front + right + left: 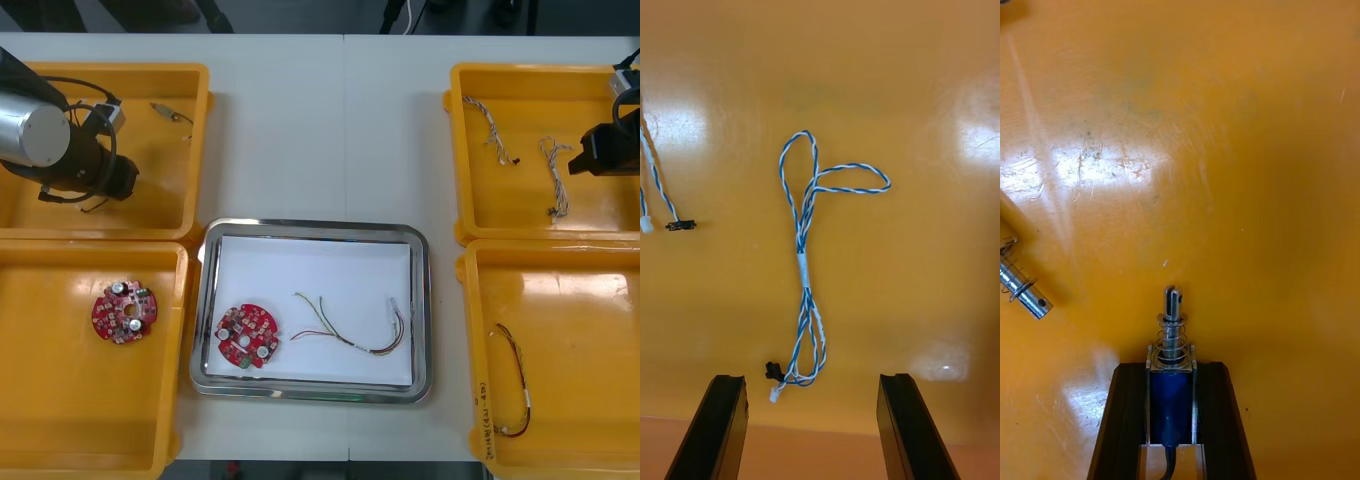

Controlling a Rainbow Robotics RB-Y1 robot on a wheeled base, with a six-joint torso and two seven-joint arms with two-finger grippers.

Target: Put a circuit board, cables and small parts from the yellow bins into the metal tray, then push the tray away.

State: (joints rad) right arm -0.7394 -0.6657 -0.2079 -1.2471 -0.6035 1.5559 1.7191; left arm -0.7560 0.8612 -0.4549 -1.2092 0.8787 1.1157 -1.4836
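Observation:
My left gripper (118, 180) is inside the far left yellow bin (195, 150). In the left wrist view it (1171, 373) is shut on a small metal part (1172, 337), a blue body with a sprung pin sticking out past the fingertips. My right gripper (580, 160) hangs over the far right yellow bin (460, 150). It (809, 386) is open above a twisted blue and white cable (806, 255) that lies between and beyond its fingers. The metal tray (310, 230) holds a red circuit board (248, 337) and a red and yellow cable (355, 328).
Another small metal part (1022, 285) lies beside the left fingers, and one more (172, 114) sits at that bin's far side. A second blue and white cable (490, 125) lies in the far right bin. The near left bin holds a circuit board (125, 312), the near right bin a cable (515, 385).

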